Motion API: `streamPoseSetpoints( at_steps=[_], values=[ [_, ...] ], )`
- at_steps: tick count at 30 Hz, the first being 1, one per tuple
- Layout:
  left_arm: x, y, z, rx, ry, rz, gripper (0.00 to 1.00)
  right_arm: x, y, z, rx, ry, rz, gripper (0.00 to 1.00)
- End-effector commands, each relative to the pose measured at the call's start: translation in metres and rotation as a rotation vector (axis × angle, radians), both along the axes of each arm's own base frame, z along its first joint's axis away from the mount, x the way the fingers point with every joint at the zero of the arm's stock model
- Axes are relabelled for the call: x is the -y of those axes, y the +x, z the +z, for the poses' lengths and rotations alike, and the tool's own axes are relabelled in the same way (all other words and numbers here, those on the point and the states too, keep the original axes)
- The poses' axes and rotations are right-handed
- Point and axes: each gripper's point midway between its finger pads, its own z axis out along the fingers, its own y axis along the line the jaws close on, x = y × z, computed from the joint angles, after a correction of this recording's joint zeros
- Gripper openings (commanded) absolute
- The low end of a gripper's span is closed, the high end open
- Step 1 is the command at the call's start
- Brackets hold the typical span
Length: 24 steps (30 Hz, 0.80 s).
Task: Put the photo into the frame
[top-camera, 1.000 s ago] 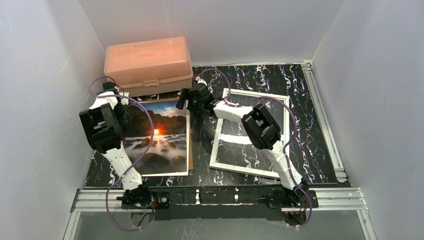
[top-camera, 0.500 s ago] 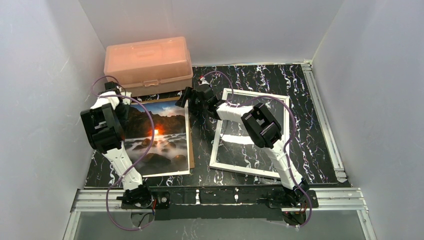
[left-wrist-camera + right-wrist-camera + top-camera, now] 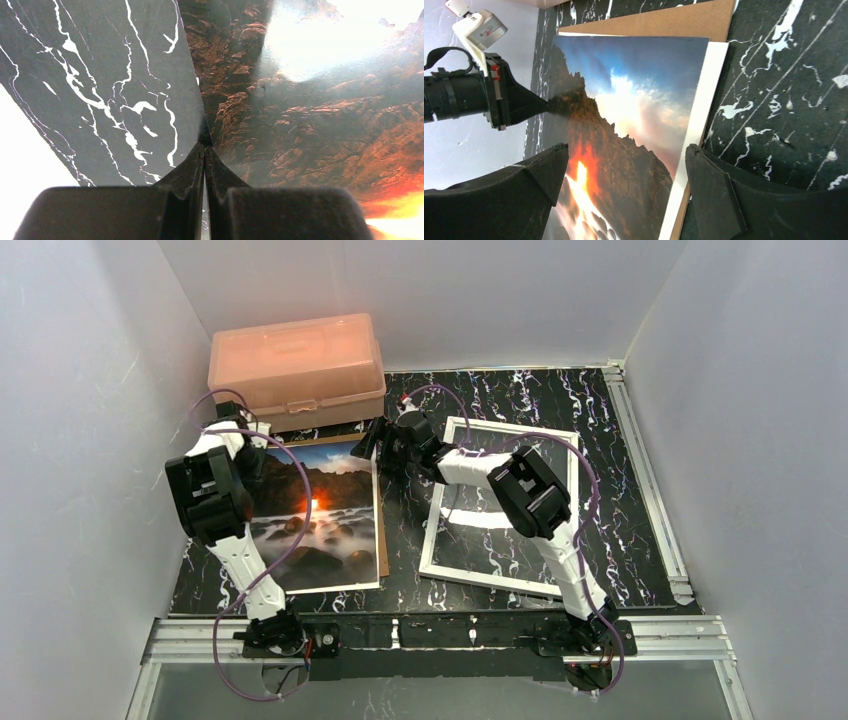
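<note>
- The photo lies picture side up at the left of the black marbled table in the top view, with the orange sun near its middle and dark rocks around it.
- A brown cardboard backing board lies under the photo. It shows as a strip past the photo's far edge and as a thin line along its right edge.
- The white frame lies flat at the centre right of the top view, apart from the photo, with bare table between them. The right arm reaches across its upper left corner.
- The left gripper has its fingers pressed together, and their tips sit right at the photo's left edge, near the far corner. The pictures do not settle whether the print's edge is nipped between them.
- The right gripper is spread wide and holds nothing. It hangs over the photo's far right corner, one finger above the rocks and the other at the white border.
- A salmon-pink plastic box with its lid down stands at the upper left, behind the photo.
</note>
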Motion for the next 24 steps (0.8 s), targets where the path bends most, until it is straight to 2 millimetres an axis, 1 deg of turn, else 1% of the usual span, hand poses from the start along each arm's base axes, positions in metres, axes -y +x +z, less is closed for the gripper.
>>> streamPoseSetpoints(
  at_steps=[1, 4, 6, 7, 8, 10, 12, 14, 16, 17, 18, 19, 22, 24],
  values=[
    [0.044, -0.028, -0.03, -0.117, -0.183, -0.04, 0.0, -0.006, -0.008, 0.06, 0.107, 0.08, 0.057, 0.94],
    [0.043, -0.03, -0.018, -0.112, -0.186, -0.05, 0.0, 0.007, -0.021, 0.059, 0.117, -0.012, 0.033, 0.94],
    [0.04, -0.03, -0.004, -0.09, -0.21, -0.038, 0.0, 0.015, -0.039, 0.057, 0.124, -0.093, 0.03, 0.95],
    [0.038, -0.03, 0.003, -0.081, -0.228, -0.024, 0.0, 0.018, -0.052, 0.056, 0.12, -0.139, 0.034, 0.96],
    [0.035, -0.03, 0.013, -0.07, -0.247, -0.01, 0.0, 0.021, -0.067, 0.061, 0.125, -0.176, 0.044, 0.96],
    [0.028, -0.034, 0.031, -0.053, -0.273, 0.004, 0.01, 0.024, -0.102, 0.058, 0.11, -0.232, 0.076, 0.97],
    [0.024, -0.045, 0.044, -0.052, -0.275, -0.014, 0.06, 0.03, -0.142, 0.05, 0.071, -0.299, 0.113, 0.97],
    [0.023, -0.063, 0.051, -0.066, -0.266, -0.04, 0.11, 0.034, -0.183, 0.042, 0.026, -0.336, 0.148, 0.98],
    [0.023, -0.082, 0.053, -0.081, -0.247, -0.071, 0.2, 0.042, -0.215, 0.035, -0.002, -0.362, 0.174, 0.98],
    [0.024, -0.094, 0.054, -0.084, -0.237, -0.086, 0.24, 0.046, -0.227, 0.033, -0.014, -0.369, 0.186, 0.98],
    [0.026, -0.106, 0.051, -0.102, -0.233, -0.103, 0.25, 0.049, -0.239, 0.032, -0.025, -0.372, 0.201, 0.98],
    [0.028, -0.122, 0.043, -0.133, -0.228, -0.113, 0.25, 0.053, -0.25, 0.029, -0.038, -0.388, 0.216, 0.98],
    [0.029, -0.15, 0.032, -0.159, -0.205, -0.145, 0.24, 0.063, -0.275, 0.021, -0.078, -0.388, 0.268, 0.98],
    [0.026, -0.165, 0.023, -0.175, -0.181, -0.161, 0.24, 0.068, -0.29, 0.009, -0.115, -0.4, 0.307, 0.98]
  ],
)
